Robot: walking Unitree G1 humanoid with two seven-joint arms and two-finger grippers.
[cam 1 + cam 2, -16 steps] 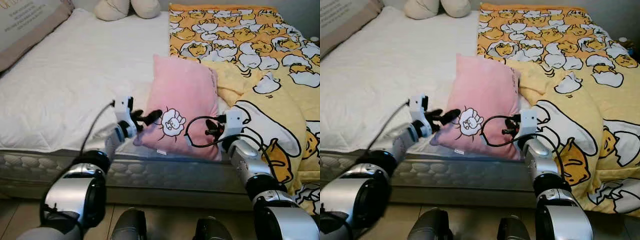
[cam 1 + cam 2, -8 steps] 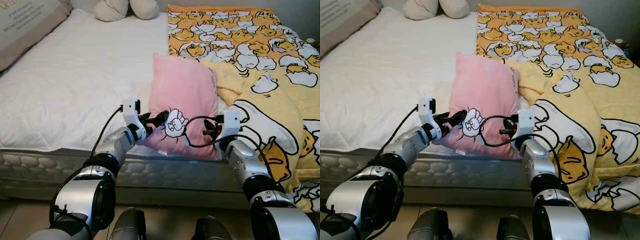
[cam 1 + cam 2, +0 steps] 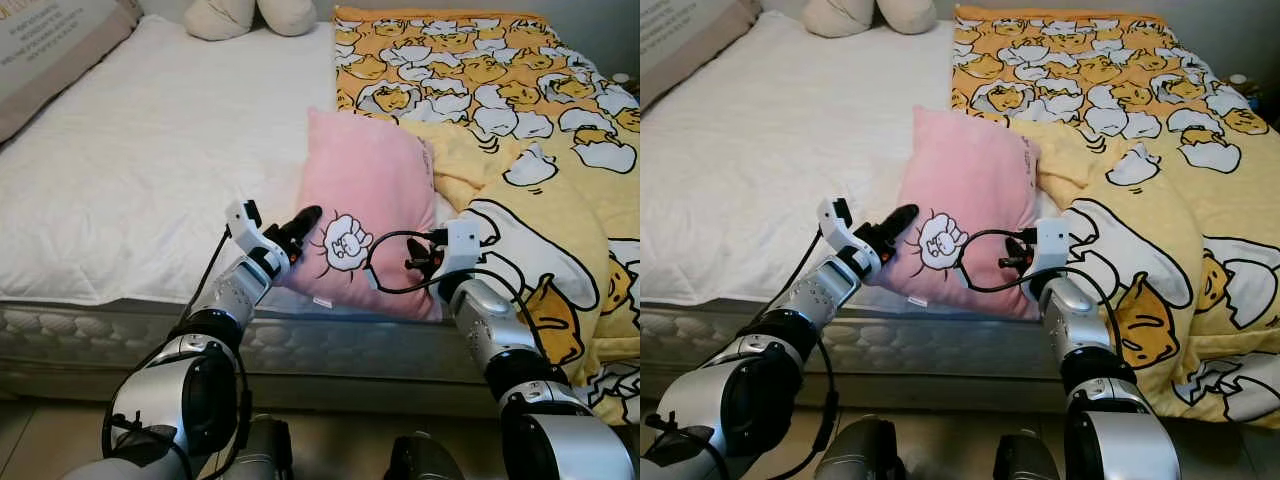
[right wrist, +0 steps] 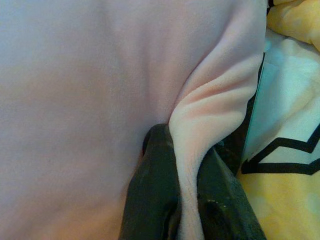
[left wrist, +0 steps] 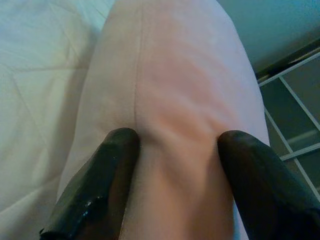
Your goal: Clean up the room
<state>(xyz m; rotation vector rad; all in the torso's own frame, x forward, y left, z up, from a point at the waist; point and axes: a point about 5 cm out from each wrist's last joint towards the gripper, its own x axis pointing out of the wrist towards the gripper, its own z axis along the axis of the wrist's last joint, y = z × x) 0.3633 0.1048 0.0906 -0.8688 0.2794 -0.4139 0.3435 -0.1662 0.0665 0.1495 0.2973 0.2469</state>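
At frame centre on the bed (image 3: 130,190), the pillow (image 3: 365,200) is pinched only by the right gripper (image 4: 187,165); the left gripper (image 5: 175,175), spread wide, may let it twist free.

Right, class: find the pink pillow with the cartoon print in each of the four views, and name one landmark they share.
Left eye view: soft pink cartoon-print pillow, centre, at the bed's near edge.
Right eye view: centre, slightly left.
Left wrist view: between the left end effector's spread fingers.
Right wrist view: a fold pinched by the right end effector.
Shared landmark: the pillow's pink fabric.
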